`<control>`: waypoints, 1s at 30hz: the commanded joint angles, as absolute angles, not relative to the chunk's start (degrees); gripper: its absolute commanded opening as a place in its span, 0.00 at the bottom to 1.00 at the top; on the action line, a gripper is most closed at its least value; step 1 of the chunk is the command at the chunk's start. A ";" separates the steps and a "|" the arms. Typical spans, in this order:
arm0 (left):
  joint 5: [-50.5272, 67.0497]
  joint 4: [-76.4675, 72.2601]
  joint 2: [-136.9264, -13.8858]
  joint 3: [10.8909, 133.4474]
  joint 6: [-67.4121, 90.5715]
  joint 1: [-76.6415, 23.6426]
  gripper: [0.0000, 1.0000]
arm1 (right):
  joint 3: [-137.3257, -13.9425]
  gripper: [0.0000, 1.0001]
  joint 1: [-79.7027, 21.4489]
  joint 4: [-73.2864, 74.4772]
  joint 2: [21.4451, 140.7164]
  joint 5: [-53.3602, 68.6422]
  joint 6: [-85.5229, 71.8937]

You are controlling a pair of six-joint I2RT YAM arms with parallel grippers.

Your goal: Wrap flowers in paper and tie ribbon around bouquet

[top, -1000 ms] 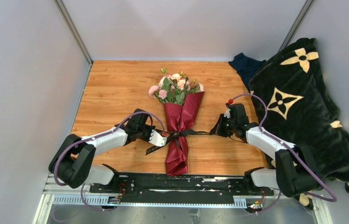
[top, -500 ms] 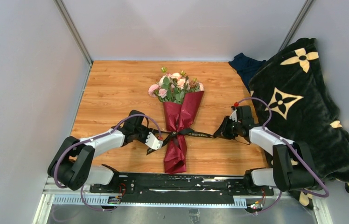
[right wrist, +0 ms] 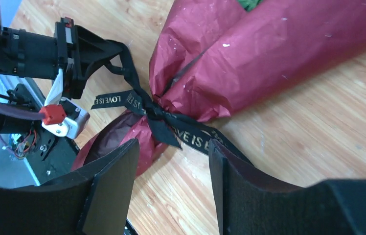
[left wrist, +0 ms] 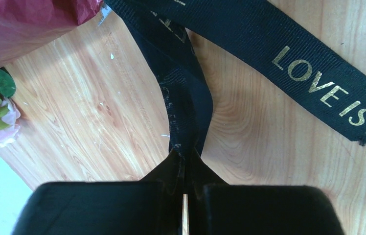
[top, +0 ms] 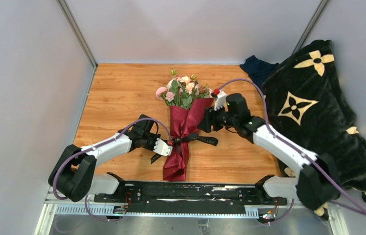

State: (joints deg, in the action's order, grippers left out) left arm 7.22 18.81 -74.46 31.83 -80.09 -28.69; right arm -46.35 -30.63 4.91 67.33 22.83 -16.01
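Fingers [left wrist: 264, 210] of the left gripper [top: 164, 147] are pressed together on the left loop of the ribbon [right wrist: 193, 138]. The wrist view shows the black strap pinched flat between them and running up toward the knot, as it was a second ago. That knot sits at the waist of the bouquet [top: 183, 125], which lies on the table [top: 122, 88] between the two arms. The flowers [top: 183, 90] point to the far side and the twisted foot of the paper [right wrist: 269, 63] points to the near edge. The bundle has swung a little, its foot now further left than before. What has changed is on the right. A second ago the right gripper [right wrist: 171, 147] was pulling the other loop out taut, well to the right of the cone. Now its fingers stand apart with nothing between them, and it has moved in and toward the far side, close beside the upper right edge of the paper. The freed loop lies slack on the wood just right of the knot. This suggests the pull that tightened the knot is over and the tie is nearly done. The knot looks cinched, though how firmly it holds cannot be told. Further right, the blanket [top: 313, 107] is heaped well apart from the work.
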 commanded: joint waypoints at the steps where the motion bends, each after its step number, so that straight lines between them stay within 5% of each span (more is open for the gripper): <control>1: 6.62 19.83 -73.72 32.18 -78.95 -29.17 0.00 | -50.11 0.60 -32.18 5.91 76.52 28.61 -13.69; 7: 6.51 19.74 -72.93 30.86 -78.70 -29.52 0.00 | -52.86 0.60 -34.27 3.33 84.03 34.89 -13.71; 15: 6.20 18.69 -72.93 30.20 -78.89 -29.71 0.00 | -53.08 0.38 -35.24 1.34 87.60 40.19 -14.97; 19: 5.99 18.22 -72.96 30.20 -78.98 -29.66 0.00 | -53.31 0.00 -35.57 2.09 87.86 41.23 -14.85; 30: 6.06 17.34 -72.60 29.88 -79.06 -29.69 0.00 | -57.07 0.00 -35.95 9.52 73.57 55.19 -7.17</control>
